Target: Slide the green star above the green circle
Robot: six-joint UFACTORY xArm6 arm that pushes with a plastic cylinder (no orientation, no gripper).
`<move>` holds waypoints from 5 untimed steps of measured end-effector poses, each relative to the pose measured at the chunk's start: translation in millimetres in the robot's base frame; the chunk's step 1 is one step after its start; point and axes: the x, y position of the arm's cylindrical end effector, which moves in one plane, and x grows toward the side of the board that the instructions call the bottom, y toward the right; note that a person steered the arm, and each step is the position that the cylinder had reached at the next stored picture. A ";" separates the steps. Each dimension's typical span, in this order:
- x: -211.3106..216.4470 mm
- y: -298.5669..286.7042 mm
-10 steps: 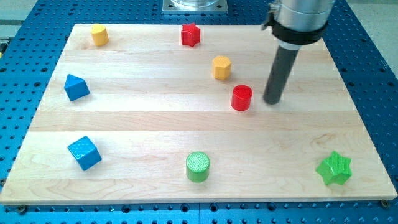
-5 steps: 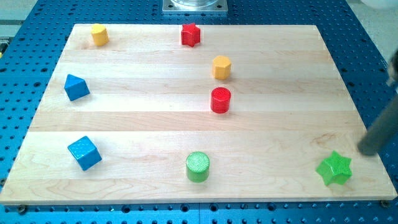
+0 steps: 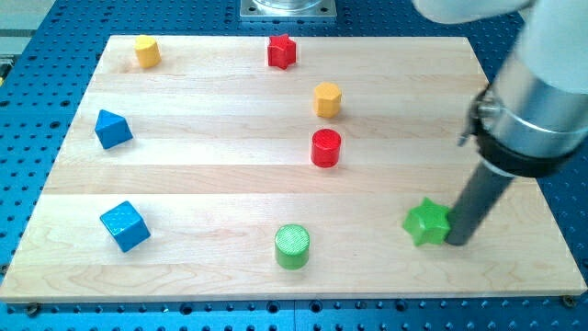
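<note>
The green star [image 3: 427, 222] lies near the view's bottom right on the wooden board [image 3: 184, 184]. My tip [image 3: 457, 243] touches the star's right side. The green circle [image 3: 292, 246] stands at the view's bottom middle, well to the left of the star and slightly lower.
A red cylinder [image 3: 325, 148] and a yellow hexagon [image 3: 327, 99] stand mid-board. A red star [image 3: 282, 51] and a yellow block [image 3: 146, 51] are at the view's top. A blue triangular block [image 3: 112, 129] and a blue cube [image 3: 124, 226] are at the left.
The red cylinder first shifted left. My tip then swung to the board's right edge and now presses the green star, which has slid left and slightly up.
</note>
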 end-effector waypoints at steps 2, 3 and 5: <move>4.1 -29.0; 1.1 -49.4; -28.7 -122.2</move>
